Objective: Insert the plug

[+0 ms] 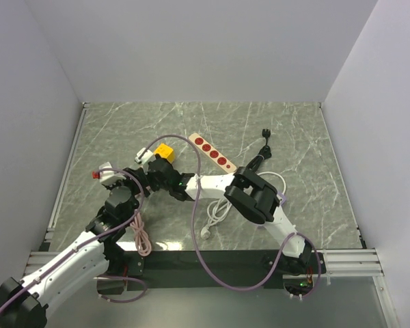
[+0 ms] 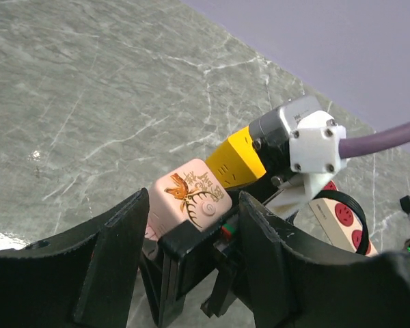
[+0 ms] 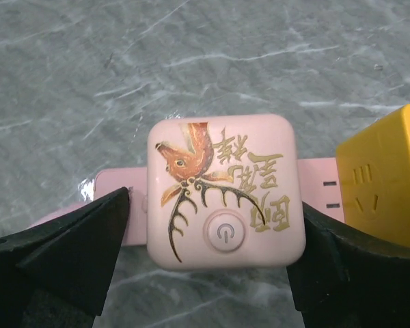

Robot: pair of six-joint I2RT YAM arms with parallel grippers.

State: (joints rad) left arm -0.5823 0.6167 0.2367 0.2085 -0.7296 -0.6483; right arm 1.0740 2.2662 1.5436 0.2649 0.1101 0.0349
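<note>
Our right gripper (image 3: 215,205) is hanging over a pink cube (image 3: 225,184), with its two fingers spread on either side of it. We are not able to tell whether the fingers are pressing the cube or only flanking it. The cube, which has a deer drawing and a round button on top, is sitting on a pink power strip (image 3: 119,198). The yellow plug (image 3: 386,178) is standing just beside the pink cube, outside the fingers, with its socket face turned up. We cannot tell whether it is seated in the strip. Our left gripper (image 2: 195,201) is hovering close by with its fingers partly open and nothing between them, facing both cubes. All of this is lying in the left half of the table (image 1: 301,137), about midway between the far and near edges. A beige power strip (image 1: 212,152) with red sockets is lying slantwise near the centre, a black plug (image 1: 264,135) beyond it and a white cord (image 1: 215,213) toward the near edge.
</note>
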